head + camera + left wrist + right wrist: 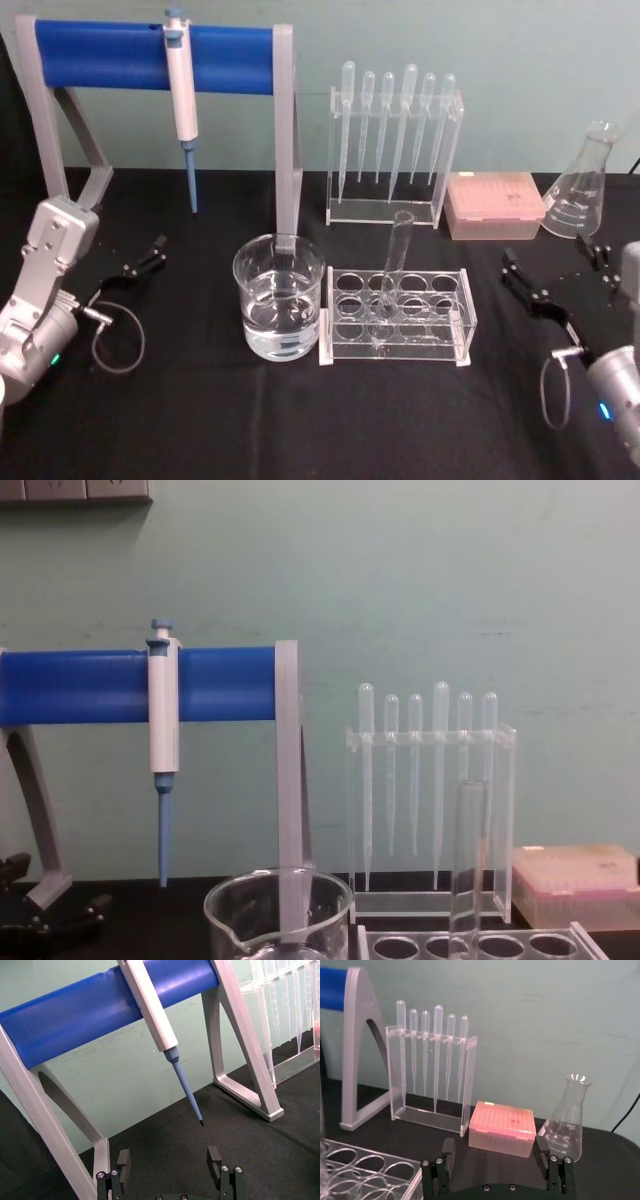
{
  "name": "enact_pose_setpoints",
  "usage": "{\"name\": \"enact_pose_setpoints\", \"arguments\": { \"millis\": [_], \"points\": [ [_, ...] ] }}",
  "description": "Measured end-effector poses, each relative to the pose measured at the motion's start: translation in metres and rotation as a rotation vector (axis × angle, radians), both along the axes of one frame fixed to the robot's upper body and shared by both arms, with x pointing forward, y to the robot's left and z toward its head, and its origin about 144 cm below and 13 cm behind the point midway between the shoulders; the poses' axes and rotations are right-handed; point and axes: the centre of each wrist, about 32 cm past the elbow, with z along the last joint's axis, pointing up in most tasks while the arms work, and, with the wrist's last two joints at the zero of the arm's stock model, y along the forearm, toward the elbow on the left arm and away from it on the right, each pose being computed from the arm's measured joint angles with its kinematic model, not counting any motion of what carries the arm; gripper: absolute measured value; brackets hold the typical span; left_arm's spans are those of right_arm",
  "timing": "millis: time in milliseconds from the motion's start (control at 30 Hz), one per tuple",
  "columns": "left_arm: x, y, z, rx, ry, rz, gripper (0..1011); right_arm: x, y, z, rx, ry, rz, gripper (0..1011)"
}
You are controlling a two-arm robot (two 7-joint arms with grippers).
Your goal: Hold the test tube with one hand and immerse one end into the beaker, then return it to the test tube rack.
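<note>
Standing in rack: the clear glass test tube with an open rim (395, 262) sits upright in a hole of the clear acrylic tube rack (398, 316), untouched by either arm.
Beaker: the wide clear glass beaker with a pouring spout (279, 309) holds clear liquid and stands just beside the rack, on its left side.
Right gripper: the black blocky right gripper (545, 292) moves low over the black table (300, 420), to the right of the rack, jaws spread wide and holding nothing.
Left gripper: the black left gripper (140, 262) lies near the table's left edge, below the blue-barred pipettor stand (150, 55), jaws wide apart and empty.
Done: nothing that shows; the tube is neither grasped nor lifted.
Left: grasping, lifting, dipping one end in the beaker, returning it to the rack.
Likely arm: judging by nearness, the right.
</note>
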Motion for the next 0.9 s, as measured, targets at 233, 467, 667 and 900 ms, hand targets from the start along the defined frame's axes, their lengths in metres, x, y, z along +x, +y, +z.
{"name": "enact_pose_setpoints", "arguments": {
  "millis": [233, 467, 667, 900],
  "points": [
    [0.0, 0.0, 0.0, 0.0, 0.0, 0.0, 1000, 0.0087, 0.0041, -0.0043, -0.073, -0.005, -0.017, 1002],
    [0.0, 0.0, 0.0, 0.0, 0.0, 0.0, 1000, 0.0105, 0.0047, -0.0034, -0.1, 0.0, -0.019, 1002],
    [0.0, 0.0, 0.0, 0.0, 0.0, 0.0, 1000, 0.0101, 0.0046, -0.0035, -0.096, 0.0, -0.018, 1002],
    [0.0, 0.0, 0.0, 0.0, 0.0, 0.0, 1000, 0.0097, 0.0043, -0.0035, -0.092, 0.0, -0.018, 1002]
  ]
}}
